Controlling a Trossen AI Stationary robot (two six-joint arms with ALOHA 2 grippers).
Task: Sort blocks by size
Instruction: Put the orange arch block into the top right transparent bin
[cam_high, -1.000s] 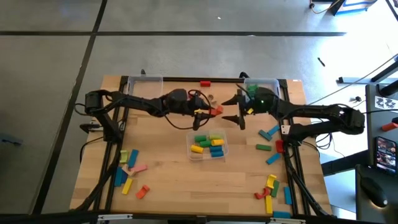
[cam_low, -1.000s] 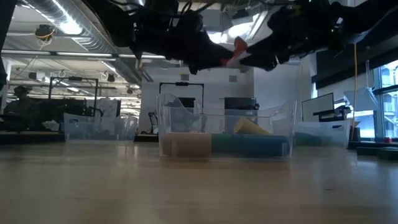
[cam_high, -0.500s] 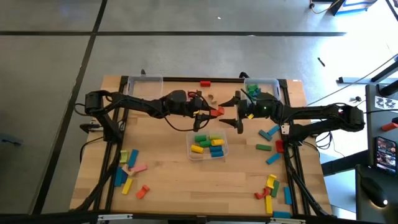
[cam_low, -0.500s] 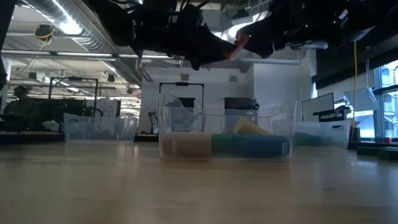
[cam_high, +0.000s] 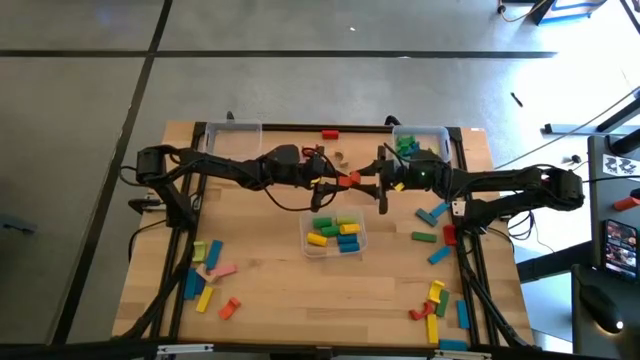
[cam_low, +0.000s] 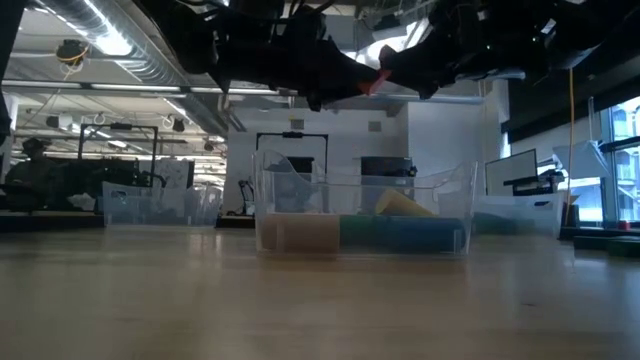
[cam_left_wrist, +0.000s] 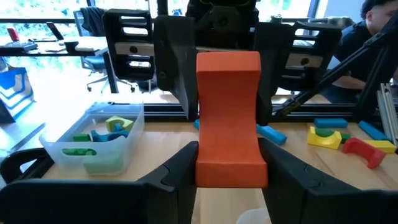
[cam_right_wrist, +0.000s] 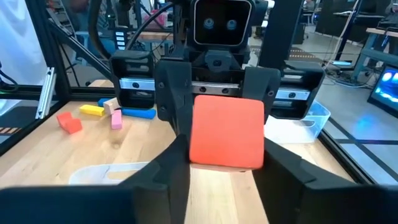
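An orange-red block (cam_high: 348, 180) hangs in the air over the table's middle, just beyond the small clear bin (cam_high: 335, 232). My left gripper (cam_high: 336, 183) comes at it from the table's left and is shut on one end. My right gripper (cam_high: 362, 182) comes from the right and is shut on the other end. The low view shows the block (cam_low: 378, 80) high above the table between the two dark hands. In the left wrist view the block (cam_left_wrist: 228, 118) runs away from the camera. The right wrist view shows its flat end face (cam_right_wrist: 227, 132). My left gripper pinches the block's left end (cam_left_wrist: 227, 171) between its two fingers (cam_left_wrist: 177, 174), one on each long side. The fingers reach in level from the table's left and lie along the block. The block is level and clear of the table. My right gripper pinches the block's right end (cam_right_wrist: 225, 158) between its two fingers (cam_right_wrist: 168, 171), one on each side face. They reach in level from the table's right, along the block, facing the left gripper's fingers. The block is clear of the table.
The middle bin holds yellow, green and blue pieces. Clear bins stand at the far left (cam_high: 232, 135) and far right (cam_high: 415, 145), the right one with green pieces. Loose blocks lie at the near left (cam_high: 205, 272), the right (cam_high: 432, 215) and the near right (cam_high: 438, 302).
My right gripper has moved toward the table's left, up to the block, and its wide-open fingers have shut on the block's right end. My left gripper and the block have stayed where they were.
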